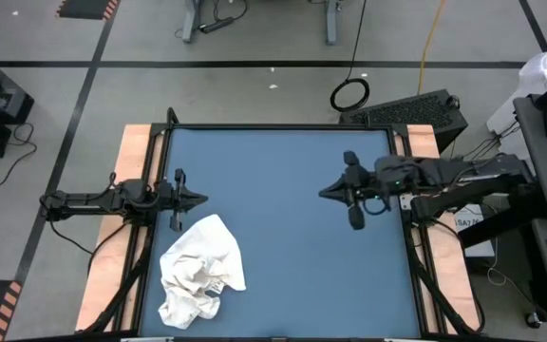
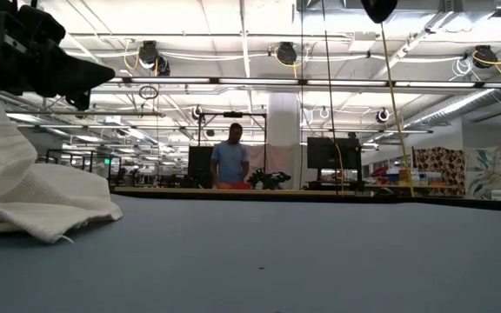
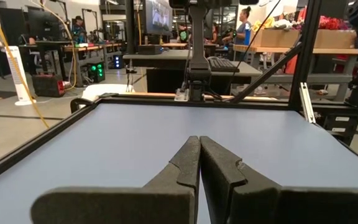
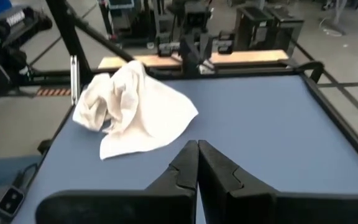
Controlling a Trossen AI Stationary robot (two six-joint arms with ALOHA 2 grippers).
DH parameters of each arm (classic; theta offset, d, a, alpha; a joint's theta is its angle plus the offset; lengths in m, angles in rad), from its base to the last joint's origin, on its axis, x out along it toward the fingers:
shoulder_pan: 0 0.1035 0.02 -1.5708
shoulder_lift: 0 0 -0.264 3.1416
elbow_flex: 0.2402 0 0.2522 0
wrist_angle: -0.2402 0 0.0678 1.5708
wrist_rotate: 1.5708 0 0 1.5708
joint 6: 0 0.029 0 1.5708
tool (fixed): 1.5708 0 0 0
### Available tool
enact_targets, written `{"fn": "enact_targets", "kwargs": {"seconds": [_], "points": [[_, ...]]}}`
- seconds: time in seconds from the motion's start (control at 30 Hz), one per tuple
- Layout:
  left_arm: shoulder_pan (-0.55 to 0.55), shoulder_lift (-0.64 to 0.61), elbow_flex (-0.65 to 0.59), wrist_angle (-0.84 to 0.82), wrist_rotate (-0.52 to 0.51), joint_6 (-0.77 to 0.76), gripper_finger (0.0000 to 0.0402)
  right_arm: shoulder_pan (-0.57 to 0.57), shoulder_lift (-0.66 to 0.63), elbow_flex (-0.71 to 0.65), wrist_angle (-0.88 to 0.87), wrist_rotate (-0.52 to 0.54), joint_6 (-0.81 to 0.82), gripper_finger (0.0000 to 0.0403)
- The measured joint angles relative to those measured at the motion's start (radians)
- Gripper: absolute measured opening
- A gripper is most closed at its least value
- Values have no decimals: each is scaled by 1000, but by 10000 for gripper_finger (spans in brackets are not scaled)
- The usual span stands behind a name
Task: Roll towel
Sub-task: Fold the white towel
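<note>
The white towel (image 1: 200, 271) lies crumpled in a heap on the blue table near its left front corner; it also shows in the right wrist view (image 4: 132, 106) and at the left of the low view (image 2: 24, 183). My left gripper (image 1: 201, 199) is shut and empty above the table's left edge, just beyond the towel's far side. My right gripper (image 1: 323, 192) is shut and empty over the table's right half, pointing toward the left.
The blue table top (image 1: 292, 247) has a raised black frame (image 1: 283, 126) around it. Cables lie on the floor beyond the far edge. A person (image 2: 230, 161) stands far off in the room.
</note>
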Motion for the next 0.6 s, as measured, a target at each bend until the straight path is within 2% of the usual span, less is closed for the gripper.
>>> {"fn": "enact_targets", "kwargs": {"seconds": [0.43,0.6], "points": [[0,0,-1,25,-6,-7,18,36,143,0,21,0,-7,0],[0,0,-1,99,18,-153,18,37,199,-1,49,0,21,0]]}}
